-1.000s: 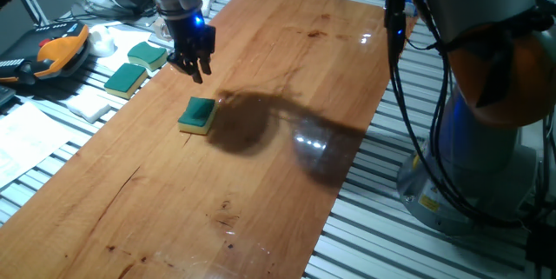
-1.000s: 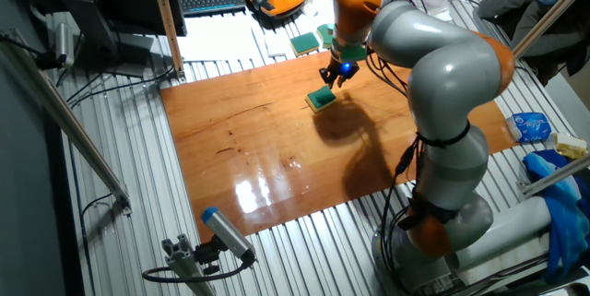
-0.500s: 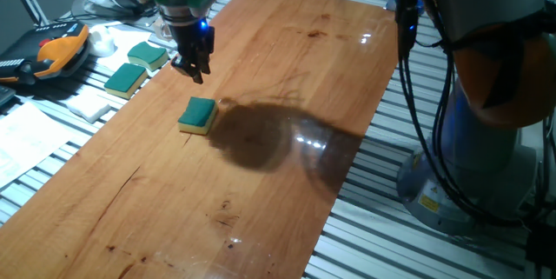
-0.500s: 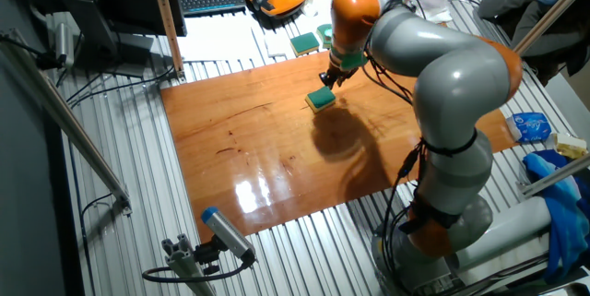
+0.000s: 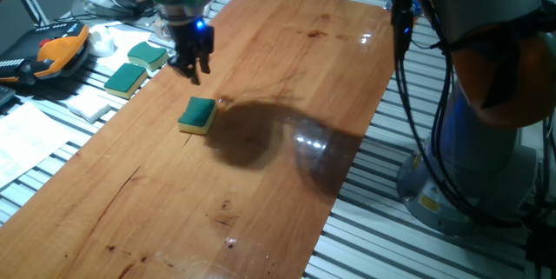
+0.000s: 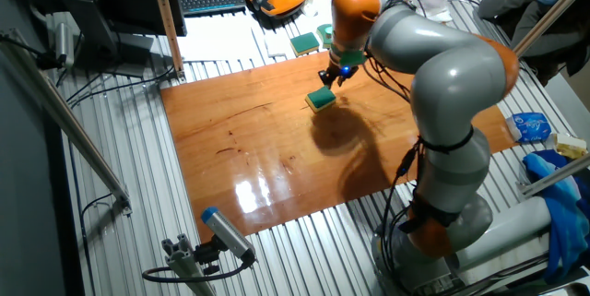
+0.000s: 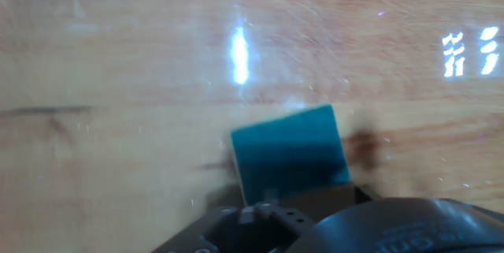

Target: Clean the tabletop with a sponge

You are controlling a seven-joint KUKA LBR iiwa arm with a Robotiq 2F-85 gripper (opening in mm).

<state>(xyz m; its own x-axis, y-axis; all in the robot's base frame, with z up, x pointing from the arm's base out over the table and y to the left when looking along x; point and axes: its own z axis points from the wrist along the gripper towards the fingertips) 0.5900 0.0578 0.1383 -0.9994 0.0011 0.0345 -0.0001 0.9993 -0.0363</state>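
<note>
Sponge [image 5: 198, 115] flat on the tabletop [image 5: 287, 70], green side up, just in front of the gripper [image 5: 193, 63], not touching it. Gripper holding nothing; open or closed, cannot tell. Probably light, soft, compressible: best pinched across the yellow foam sides.

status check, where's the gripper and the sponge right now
Gripper above the tabletop, holding nothing, jaw state unclear. Sponge flat on the board, green side up, apart from the fingers. Nothing between them.
</note>
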